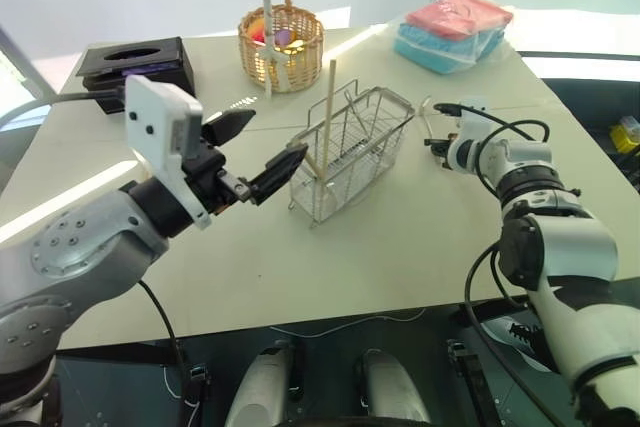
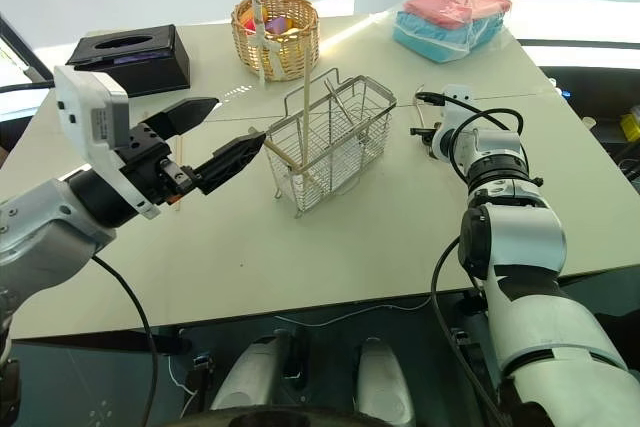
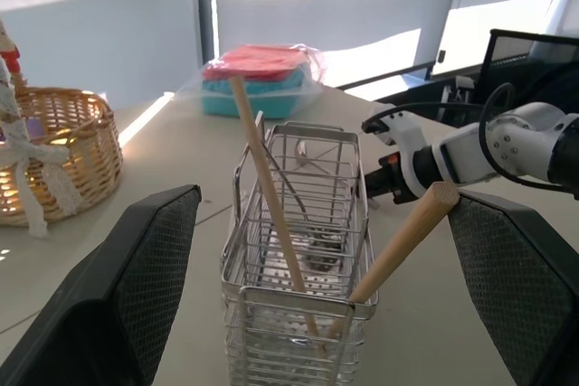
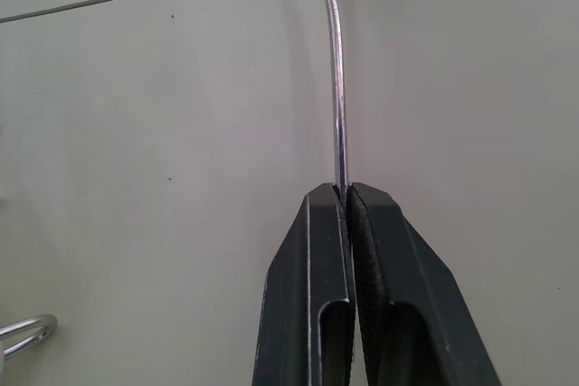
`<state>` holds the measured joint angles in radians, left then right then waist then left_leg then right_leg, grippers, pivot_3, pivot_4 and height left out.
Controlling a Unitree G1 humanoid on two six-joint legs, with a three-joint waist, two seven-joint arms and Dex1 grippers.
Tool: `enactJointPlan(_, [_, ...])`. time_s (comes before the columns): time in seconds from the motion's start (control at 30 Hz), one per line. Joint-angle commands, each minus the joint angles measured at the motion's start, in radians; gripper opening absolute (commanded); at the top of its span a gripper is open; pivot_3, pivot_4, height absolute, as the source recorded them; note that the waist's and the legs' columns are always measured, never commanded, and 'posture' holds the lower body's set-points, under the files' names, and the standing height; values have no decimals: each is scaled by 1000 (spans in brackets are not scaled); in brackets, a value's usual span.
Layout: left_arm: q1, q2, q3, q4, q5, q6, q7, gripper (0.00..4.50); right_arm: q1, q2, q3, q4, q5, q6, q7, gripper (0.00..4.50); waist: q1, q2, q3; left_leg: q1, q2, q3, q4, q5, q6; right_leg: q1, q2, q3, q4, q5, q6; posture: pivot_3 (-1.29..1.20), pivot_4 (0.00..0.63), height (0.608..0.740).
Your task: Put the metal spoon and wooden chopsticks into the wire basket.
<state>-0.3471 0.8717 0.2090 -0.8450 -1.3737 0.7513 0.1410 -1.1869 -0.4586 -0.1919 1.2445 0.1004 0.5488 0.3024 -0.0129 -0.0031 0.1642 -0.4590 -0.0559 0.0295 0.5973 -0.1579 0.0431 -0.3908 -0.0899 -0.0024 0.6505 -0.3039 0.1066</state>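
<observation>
The wire basket (image 1: 352, 150) stands mid-table with two wooden chopsticks in it. One chopstick (image 1: 327, 117) stands nearly upright, and the other (image 3: 398, 246) leans out over the basket's near end. My left gripper (image 1: 277, 134) hovers open just left of the basket, its fingers (image 3: 136, 287) on either side of the near end without touching it. To the right of the basket, my right gripper (image 4: 346, 189) is shut on the thin handle of the metal spoon (image 4: 338, 88), low over the table. The spoon's bowl is out of the right wrist view.
A round wicker basket (image 1: 281, 45) with a tall handle and a black tissue box (image 1: 137, 64) sit at the back left. Bagged pink and blue cloths (image 1: 453, 29) lie at the back right. The table's near edge (image 1: 330, 322) runs below both arms.
</observation>
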Motion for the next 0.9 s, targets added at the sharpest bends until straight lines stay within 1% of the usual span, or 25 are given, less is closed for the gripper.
enactJointPlan(0.03, [-16,-2,4,-31,1,-27,7,4500,-30,-17,0,-34,-10,-67,-15,61,0,0,0,0,0,0,0,0,0,0,0,0,0,0,0,0,150,740])
enactJointPlan(0.2, [-24,-7,-4,-15,15,-23,-12,4500,-61,-21,12,-92,-25,-166,-29,61,-1,0,0,0,0,0,0,2,0,0,0,0,0,0,0,0,150,740])
enactJointPlan(0.37, [-52,-26,-30,29,61,-24,-66,4500,-95,-42,13,-174,-25,-218,-36,61,1,0,0,0,0,0,0,2,-1,-1,0,0,0,0,0,0,150,740])
enactJointPlan(0.53, [-67,-66,-57,64,125,-24,-121,4500,-79,-56,24,-329,-20,-234,1,61,0,0,0,0,0,0,0,1,-2,-1,0,0,0,0,0,0,150,740])
enactJointPlan(0.6, [-67,-75,-61,76,146,-22,-144,4500,-64,-68,20,-426,-6,-189,25,61,0,1,0,0,0,0,0,2,-1,-1,1,0,0,0,0,0,150,740])
enactJointPlan(0.7, [-82,-88,-66,96,168,-22,-177,4500,-51,-87,4,-571,30,-69,58,61,2,1,0,0,0,0,-1,2,0,-2,0,0,1,0,0,0,150,740])
enactJointPlan(0.8, [-98,-114,-84,119,205,-26,-216,4500,-44,-101,-6,-690,55,17,61,61,2,1,0,-1,0,0,-1,0,2,-2,0,0,1,0,0,0,150,740])
enactJointPlan(0.9, [-111,-142,-93,143,238,-28,-252,4500,-24,-93,-18,-793,84,76,55,61,2,1,0,-1,0,0,-1,-1,1,-2,0,0,1,0,0,0,150,740])
